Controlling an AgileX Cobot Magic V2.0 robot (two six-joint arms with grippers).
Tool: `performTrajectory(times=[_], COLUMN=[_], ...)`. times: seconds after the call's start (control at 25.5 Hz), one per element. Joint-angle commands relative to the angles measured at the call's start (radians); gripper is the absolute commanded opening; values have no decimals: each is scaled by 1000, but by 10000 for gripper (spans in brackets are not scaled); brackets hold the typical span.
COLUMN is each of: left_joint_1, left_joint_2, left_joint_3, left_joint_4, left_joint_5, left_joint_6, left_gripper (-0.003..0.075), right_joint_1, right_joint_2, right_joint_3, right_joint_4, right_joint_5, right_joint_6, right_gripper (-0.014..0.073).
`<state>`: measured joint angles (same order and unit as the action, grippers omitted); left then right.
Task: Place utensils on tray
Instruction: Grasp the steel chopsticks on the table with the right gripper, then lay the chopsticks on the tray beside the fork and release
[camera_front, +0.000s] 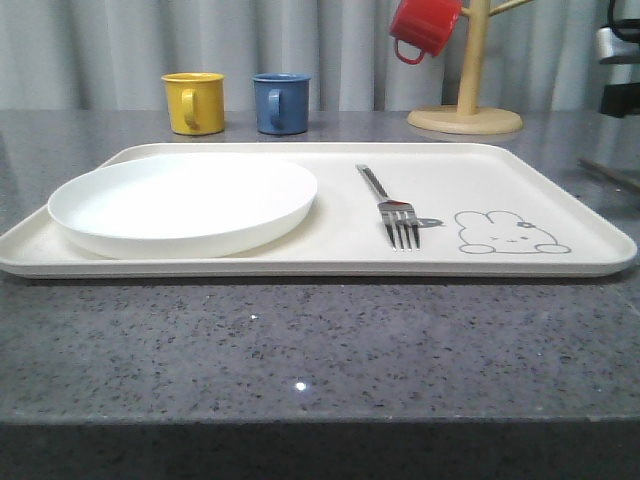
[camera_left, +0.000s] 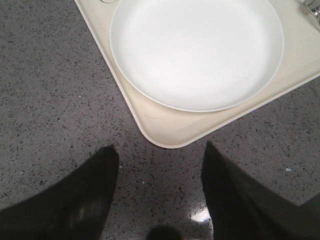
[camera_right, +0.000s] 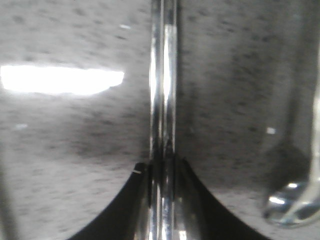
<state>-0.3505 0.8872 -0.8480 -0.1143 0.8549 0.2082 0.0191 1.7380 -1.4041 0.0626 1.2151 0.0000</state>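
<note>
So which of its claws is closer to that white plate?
The left gripper hovers open beside the tray corner holding the plate; the right gripper clamps chopsticks over the countertop.

Left fingers (camera_left: 75, 205) are broad, matte black wedges with rounded tips; right fingers (camera_right: 195, 205) look equally black and tapered, though blurred.

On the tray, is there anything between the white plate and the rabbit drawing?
Yes: the front view shows the fork lying on the tray between the white plate and the rabbit drawing, tines toward the camera.
</note>
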Motion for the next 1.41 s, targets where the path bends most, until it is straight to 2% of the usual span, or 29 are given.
performTrajectory(times=[0.0,0.27,0.51,0.82,1.18,1.37], left_joint_1=[-7,-7,-7,-7,-7,-7], left_joint_2=[-5,-5,-5,-5,-5,-5], left_joint_3=[-26,-26,-26,-26,-26,-26], left_joint_4=[-9,-9,-9,-9,-9,-9], left_joint_5=[-59,-59,-59,-59,-59,-59], left_joint_6=[-11,-11,-11,-11,-11,-11], left_gripper=[370,370,370,370,370,370], right_joint_1=[69,212,280,301,301,301], right_joint_2=[-77,-83,-75,-30,35,37], right_joint_3=[-68,-125,-126,-126,-126,-126], right_joint_4=[84,160,168,177,196,196], right_joint_5=[56,21,-40,-65,-91,-92], right_joint_6=[-10,14,124,215,220,220], right_gripper=[3,3,3,4,8,119])
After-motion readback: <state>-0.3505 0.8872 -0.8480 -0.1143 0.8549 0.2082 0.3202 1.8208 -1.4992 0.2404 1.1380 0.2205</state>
